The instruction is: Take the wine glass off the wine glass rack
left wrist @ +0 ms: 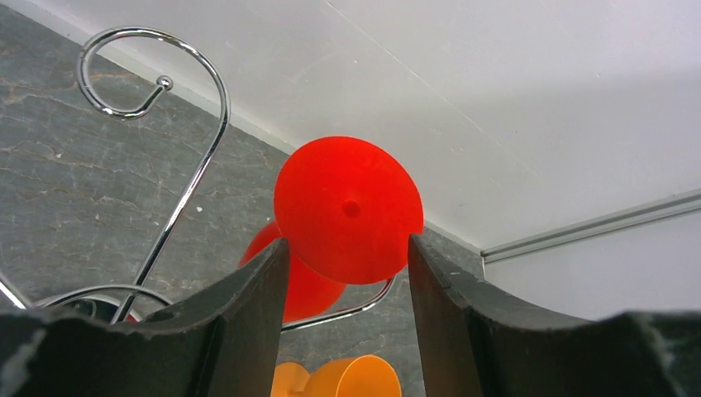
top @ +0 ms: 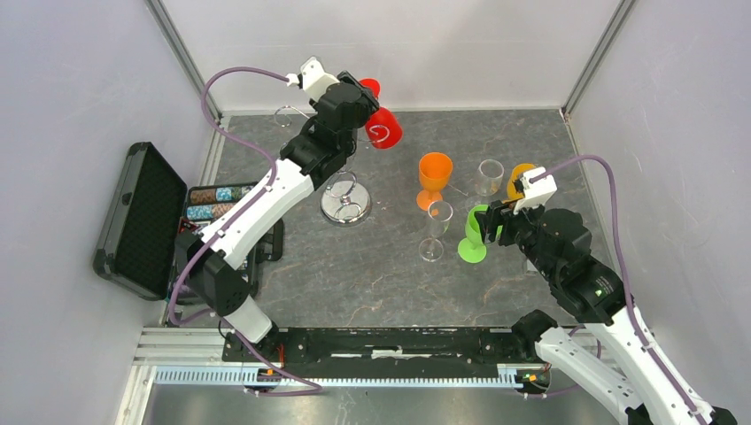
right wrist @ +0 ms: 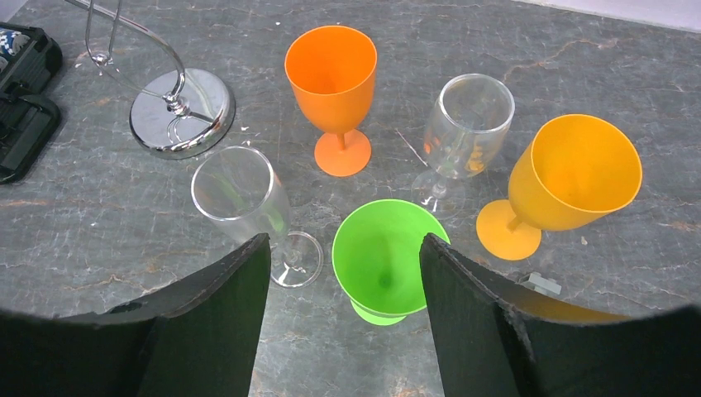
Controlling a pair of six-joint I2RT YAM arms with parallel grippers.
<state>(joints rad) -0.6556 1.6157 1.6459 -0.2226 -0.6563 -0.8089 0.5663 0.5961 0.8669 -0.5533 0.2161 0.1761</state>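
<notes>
Half-open left gripper [left wrist: 347, 242] around wine glass [left wrist: 347, 203]

Wine glass [left wrist: 347, 207]: you are viewing a red opaque goblet; its round foot is facing the left wrist camera, with the bowl behind it.
Glass pose: it is hanging tilted on a wire arm, foot uppermost.
Wine glass rack [top: 345, 205]: it is standing upright on its shiny round base, left of centre on the table [top: 372, 274].
Rack arms: chrome wires are curling into spiral ends.
</notes>
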